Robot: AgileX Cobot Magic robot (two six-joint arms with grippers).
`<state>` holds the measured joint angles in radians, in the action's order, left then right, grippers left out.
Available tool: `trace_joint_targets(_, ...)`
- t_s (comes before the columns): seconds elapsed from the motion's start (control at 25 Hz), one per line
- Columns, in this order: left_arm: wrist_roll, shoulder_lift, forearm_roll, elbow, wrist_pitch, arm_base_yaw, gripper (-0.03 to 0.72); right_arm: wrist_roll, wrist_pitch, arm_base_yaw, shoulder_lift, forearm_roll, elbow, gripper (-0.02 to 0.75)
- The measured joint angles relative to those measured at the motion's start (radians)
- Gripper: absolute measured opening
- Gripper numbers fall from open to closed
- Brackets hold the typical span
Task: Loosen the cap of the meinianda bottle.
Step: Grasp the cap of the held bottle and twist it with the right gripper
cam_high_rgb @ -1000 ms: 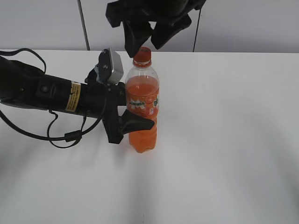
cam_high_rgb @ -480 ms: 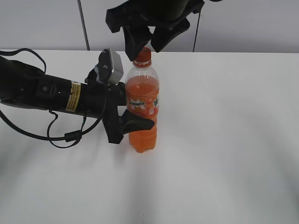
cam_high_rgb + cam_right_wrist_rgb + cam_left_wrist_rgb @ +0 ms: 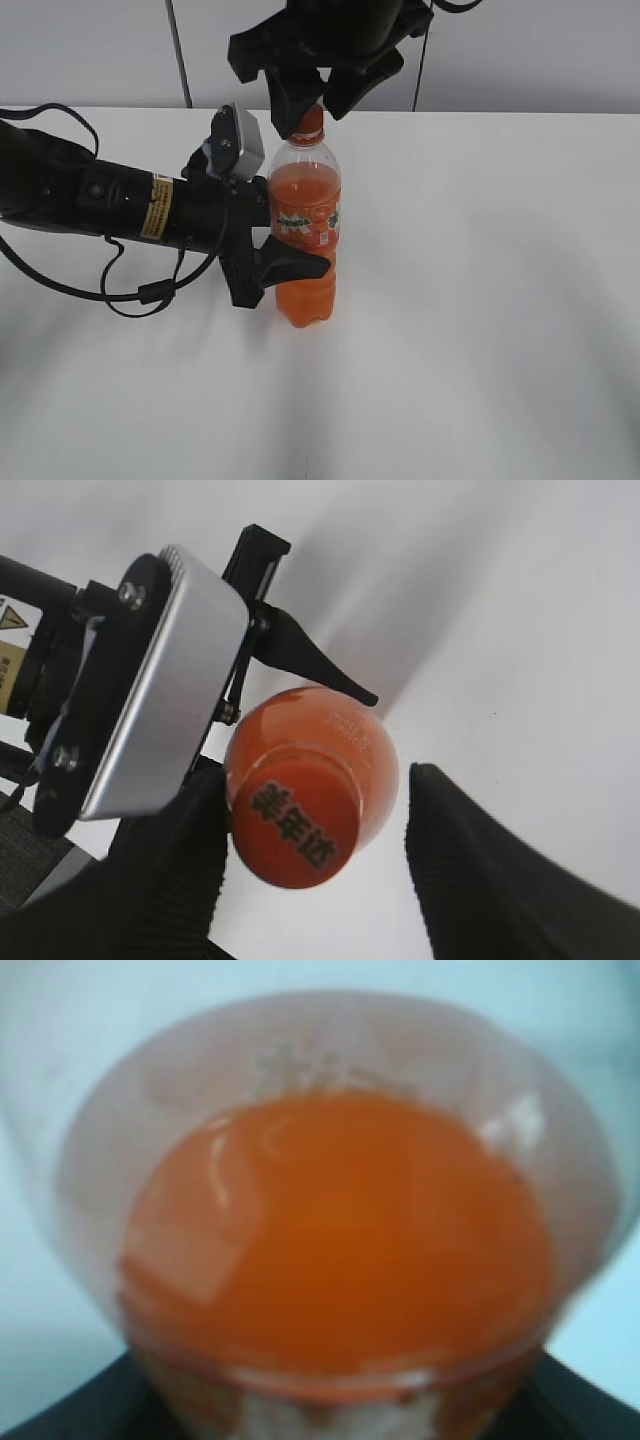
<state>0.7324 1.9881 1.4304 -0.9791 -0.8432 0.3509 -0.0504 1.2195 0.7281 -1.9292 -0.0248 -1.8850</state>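
Meinianda bottle (image 3: pixel 306 235) stands upright mid-table (image 3: pixel 480 300), approx. three-quarters full of orange drink, cap (image 3: pixel 308 122) on. L gripper (image 3: pixel 285 262) clamps its lower body. R gripper (image 3: pixel 318 95) spread, straddling cap w/ a gap on one side.

The slim clear plastic bottle of orange drink (image 3: pixel 305 235) looks glossy, its round orange plastic cap (image 3: pixel 296 827) smooth on top. The black right hand (image 3: pixel 318 865) has ribbed matt fingers (image 3: pixel 480 880). The white bench (image 3: pixel 480 300) beneath is matt.
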Motion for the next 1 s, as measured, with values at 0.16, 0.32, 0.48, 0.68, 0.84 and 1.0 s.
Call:
trace_joint_targets(0.16, 0.000, 0.000, 0.000, 0.000, 0.000, 0.000, 0.433, 0.000, 0.000, 0.000, 0.000, 0.000, 0.000, 0.357)
trace_joint_targets(0.32, 0.000, 0.000, -0.001, 0.000, 0.000, 0.000, 0.433, 0.008, 0.000, 0.001, 0.000, -0.007, 0.000, 0.273)
trace_joint_targets(0.48, 0.000, 0.000, 0.000, 0.000, 0.000, 0.000, 0.433, 0.105, -0.002, 0.001, 0.000, -0.008, 0.000, 0.273)
trace_joint_targets(0.68, 0.000, 0.000, 0.003, 0.000, 0.000, 0.000, 0.433, 0.347, -0.001, 0.001, 0.000, -0.015, -0.001, 0.273)
trace_joint_targets(0.84, 0.000, 0.000, 0.011, 0.000, -0.001, 0.000, 0.433, 0.658, 0.001, 0.001, 0.000, -0.018, -0.001, 0.273)
trace_joint_targets(1.0, 0.000, 0.000, 0.019, -0.001, -0.002, 0.000, 0.433, 0.967, 0.007, 0.001, 0.000, -0.022, -0.003, 0.273)
